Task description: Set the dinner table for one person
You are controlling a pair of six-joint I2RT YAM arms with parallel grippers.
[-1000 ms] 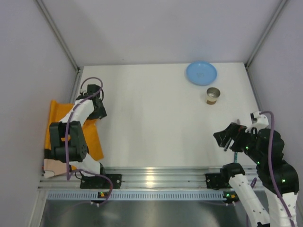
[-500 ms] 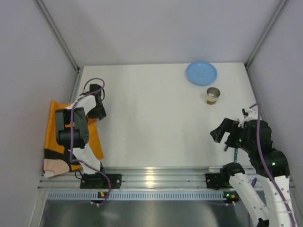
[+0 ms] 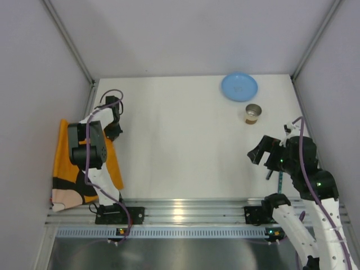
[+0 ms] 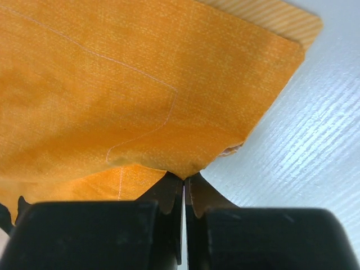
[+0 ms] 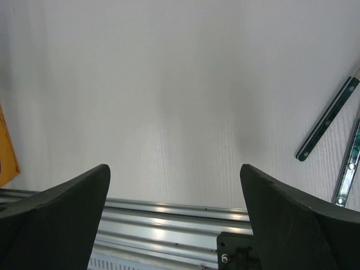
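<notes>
The white dinner table [image 3: 185, 140] fills the top view. An orange placemat [image 3: 63, 157] lies at its left edge, partly hanging off the side. My left gripper [image 3: 112, 131] is at the mat's far right part and is shut on it. In the left wrist view the left gripper [image 4: 184, 181] pinches a fold of the placemat [image 4: 140, 84] between closed jaws. My right gripper [image 3: 256, 154] hovers open over the near right of the table. The right wrist view shows that gripper [image 5: 174, 169] with nothing between its fingers.
A blue plate [image 3: 239, 87] lies at the far right, with a small metal cup [image 3: 253, 113] just in front of it. Two dark-handled pieces of cutlery [image 5: 328, 119] lie near the right arm's base. A metal rail [image 3: 180, 211] runs along the near edge.
My left gripper has shut on the placemat's edge. The right arm has swung a little to the left and away from the near edge, still open.
</notes>
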